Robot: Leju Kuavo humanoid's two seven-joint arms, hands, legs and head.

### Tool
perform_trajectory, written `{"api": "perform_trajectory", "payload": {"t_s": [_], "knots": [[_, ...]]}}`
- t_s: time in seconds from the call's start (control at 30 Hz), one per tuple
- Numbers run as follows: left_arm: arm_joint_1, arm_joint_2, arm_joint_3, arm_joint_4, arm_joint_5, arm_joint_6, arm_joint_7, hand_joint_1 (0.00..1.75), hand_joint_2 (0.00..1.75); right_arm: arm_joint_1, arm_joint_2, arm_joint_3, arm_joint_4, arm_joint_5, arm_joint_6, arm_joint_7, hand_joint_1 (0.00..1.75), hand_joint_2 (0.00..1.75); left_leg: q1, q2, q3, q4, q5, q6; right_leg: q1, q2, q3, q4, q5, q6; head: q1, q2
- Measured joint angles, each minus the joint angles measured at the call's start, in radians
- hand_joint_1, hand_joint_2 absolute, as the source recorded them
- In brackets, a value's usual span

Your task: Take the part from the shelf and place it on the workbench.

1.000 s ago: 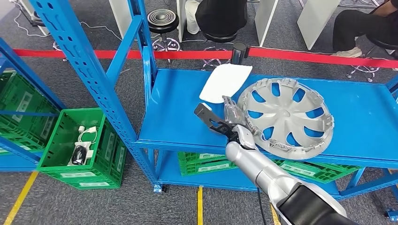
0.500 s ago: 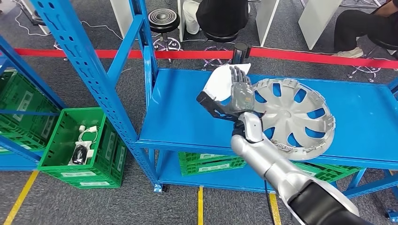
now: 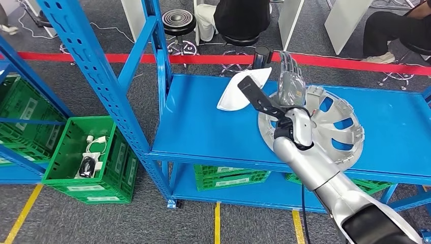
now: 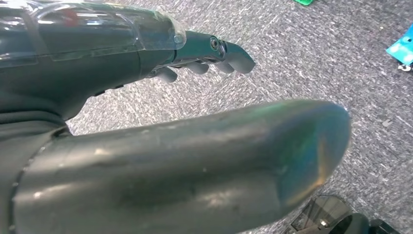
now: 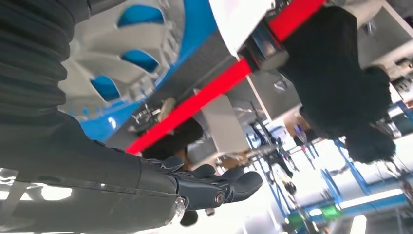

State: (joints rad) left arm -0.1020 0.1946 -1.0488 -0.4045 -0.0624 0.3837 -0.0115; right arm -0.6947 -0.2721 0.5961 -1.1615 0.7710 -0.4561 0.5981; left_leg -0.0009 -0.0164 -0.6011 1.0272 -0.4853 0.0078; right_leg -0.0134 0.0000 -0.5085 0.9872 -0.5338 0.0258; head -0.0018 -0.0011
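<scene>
1. Since the earlier frames my right hand (image 3: 284, 91) is rising and travelling across the shelf (image 3: 203, 127): it was low at the near edge beside the hubcap (image 3: 325, 134), and now it is standing upright above the cap's near-left rim, palm turned toward the cap.
2. The fingers (image 3: 290, 71) are spreading wide and straight, with the thumb jutting out to the side, and they are holding nothing. In the right wrist view the fingers (image 5: 229, 187) are pointing out past the red barrier tape, with the cap behind the wrist.
3. The hubcap, my part, is lying on the blue shelf, to the right, and looks flat with no edge lifted. I cannot tell whether my wrist is touching it.
4. I judge I am holding the hand open and raised so it can come down over the rim; a wide thin disc gives little to grip except at its edge or through its openings.
5. A white panel (image 3: 239, 91) is lying just beside the cap on the left, so I am watching that the thumb is not catching it.
6. My left hand (image 4: 195, 63) is hanging over grey carpet, fingers loosely curled, holding nothing.
7. The worktop is still to be reached; the grasp is not yet made.
</scene>
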Motion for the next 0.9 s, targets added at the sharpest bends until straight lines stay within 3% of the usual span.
{"api": "perform_trajectory", "payload": {"t_s": [0.17,0.33,0.9], "knots": [[-0.002,-0.003,-0.002,0.009,-0.001,-0.001,0.009,0.0,0.0,0.022,0.0,0.0,0.018,-0.089,-0.009,-0.016,0.0,1.75,0.0,0.002,0.0,0.0,0.0,0.0,0.0,0.0,0.0,0.0,0.0,0.0,0.0,0.0],[-0.011,-0.005,-0.007,0.012,-0.004,0.0,0.018,0.0,0.0,0.084,0.02,0.003,0.067,-0.203,-0.077,-0.081,0.0,1.75,0.0,0.005,0.0,0.0,0.0,0.0,0.0,0.0,0.0,0.0,-0.001,0.0,0.0,0.0],[-0.029,-0.019,-0.027,0.013,-0.012,-0.001,0.026,0.0,0.0,0.122,0.077,0.023,0.188,-0.217,-0.083,-0.104,0.0,1.75,0.0,0.013,0.0,0.0,0.0,0.0,0.0,0.003,-0.001,0.0,-0.001,0.0,0.0,0.0]]}}
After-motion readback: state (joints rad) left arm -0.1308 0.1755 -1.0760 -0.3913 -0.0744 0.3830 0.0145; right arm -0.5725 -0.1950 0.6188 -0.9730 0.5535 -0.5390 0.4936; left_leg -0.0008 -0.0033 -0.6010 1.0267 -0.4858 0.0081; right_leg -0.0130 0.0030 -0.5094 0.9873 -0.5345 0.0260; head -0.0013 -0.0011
